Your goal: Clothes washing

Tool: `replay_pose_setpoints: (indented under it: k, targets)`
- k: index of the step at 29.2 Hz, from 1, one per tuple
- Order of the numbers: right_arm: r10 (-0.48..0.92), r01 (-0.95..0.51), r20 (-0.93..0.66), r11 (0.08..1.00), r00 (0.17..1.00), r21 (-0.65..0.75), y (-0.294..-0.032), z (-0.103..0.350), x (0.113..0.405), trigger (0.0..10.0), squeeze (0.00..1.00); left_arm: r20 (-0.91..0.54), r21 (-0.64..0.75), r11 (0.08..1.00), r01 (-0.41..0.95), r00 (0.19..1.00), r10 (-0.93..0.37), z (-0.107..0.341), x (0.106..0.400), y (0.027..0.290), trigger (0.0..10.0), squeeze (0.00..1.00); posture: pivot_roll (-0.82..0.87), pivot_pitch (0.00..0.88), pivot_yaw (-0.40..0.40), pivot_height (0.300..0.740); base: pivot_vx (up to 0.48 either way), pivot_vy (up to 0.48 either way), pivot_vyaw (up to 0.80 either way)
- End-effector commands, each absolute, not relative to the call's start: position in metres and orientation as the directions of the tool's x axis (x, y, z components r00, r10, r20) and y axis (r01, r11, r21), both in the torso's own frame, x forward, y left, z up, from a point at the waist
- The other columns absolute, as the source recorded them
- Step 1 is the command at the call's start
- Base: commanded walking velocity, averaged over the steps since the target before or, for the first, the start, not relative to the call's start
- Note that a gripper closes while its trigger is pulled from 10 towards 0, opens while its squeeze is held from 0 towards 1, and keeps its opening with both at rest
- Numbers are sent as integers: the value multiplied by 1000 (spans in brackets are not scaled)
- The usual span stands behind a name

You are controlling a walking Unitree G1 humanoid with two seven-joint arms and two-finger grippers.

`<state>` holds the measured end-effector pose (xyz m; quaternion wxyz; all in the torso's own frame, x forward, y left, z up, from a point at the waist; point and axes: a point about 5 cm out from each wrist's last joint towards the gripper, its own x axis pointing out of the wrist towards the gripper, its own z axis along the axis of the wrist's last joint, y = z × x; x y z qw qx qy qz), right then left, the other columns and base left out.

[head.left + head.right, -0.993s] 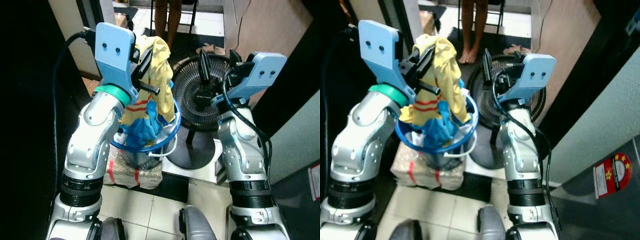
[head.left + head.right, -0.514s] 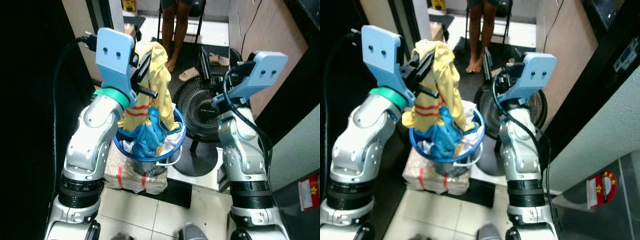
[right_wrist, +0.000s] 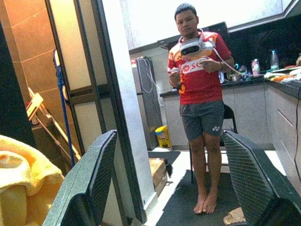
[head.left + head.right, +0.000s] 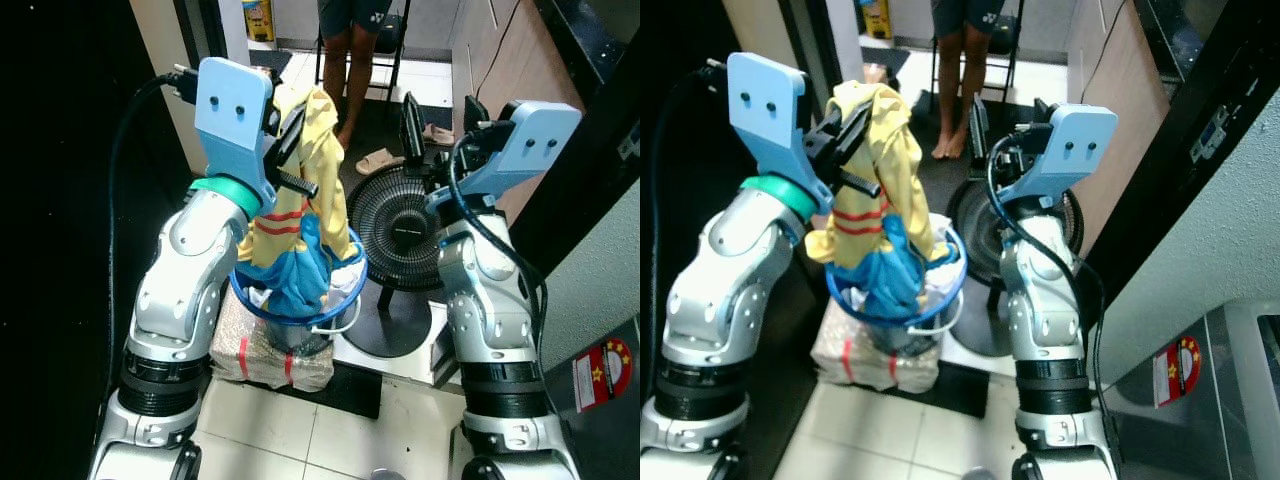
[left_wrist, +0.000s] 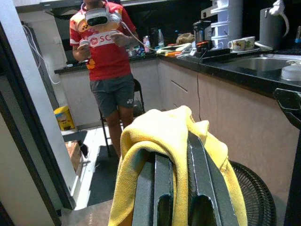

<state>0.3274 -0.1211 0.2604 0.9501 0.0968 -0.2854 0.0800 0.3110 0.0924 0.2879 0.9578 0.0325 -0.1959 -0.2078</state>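
The yellow shirt (image 4: 300, 180) is soft, matt cloth with red stripes and a blue part, draped over the left gripper (image 5: 181, 188), whose black fingers (image 5: 202, 174) look like smooth, slightly shiny plastic, while the right gripper (image 3: 174, 179) has matt black fingers (image 3: 101, 174) with a finely ribbed inner face. The arms (image 4: 190, 270) are brushed silver metal with a dull sheen, topped by smooth matt light-blue plastic plates (image 4: 232, 105). The basket (image 4: 345, 285) has a glossy blue plastic rim, the fan (image 4: 400, 225) a black wire grille, the floor (image 4: 270, 425) glossy pale tiles, and the counter (image 5: 254, 77) a polished dark top.
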Motion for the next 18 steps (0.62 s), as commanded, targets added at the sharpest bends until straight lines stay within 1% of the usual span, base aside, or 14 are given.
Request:
replay_pose_setpoints:
  k: [1,18]
  targets:
    - [95,-205,554,969,827,140,-121,259,327,10000,0,376,152,910,387,829,-415,289,310,91,10000,0,-50,0,42,740,0,0,0]
    - [95,-210,552,966,828,149,-121,258,327,10000,0,378,152,912,380,831,-409,288,310,92,10000,0,-52,0,41,740,0,0,0]
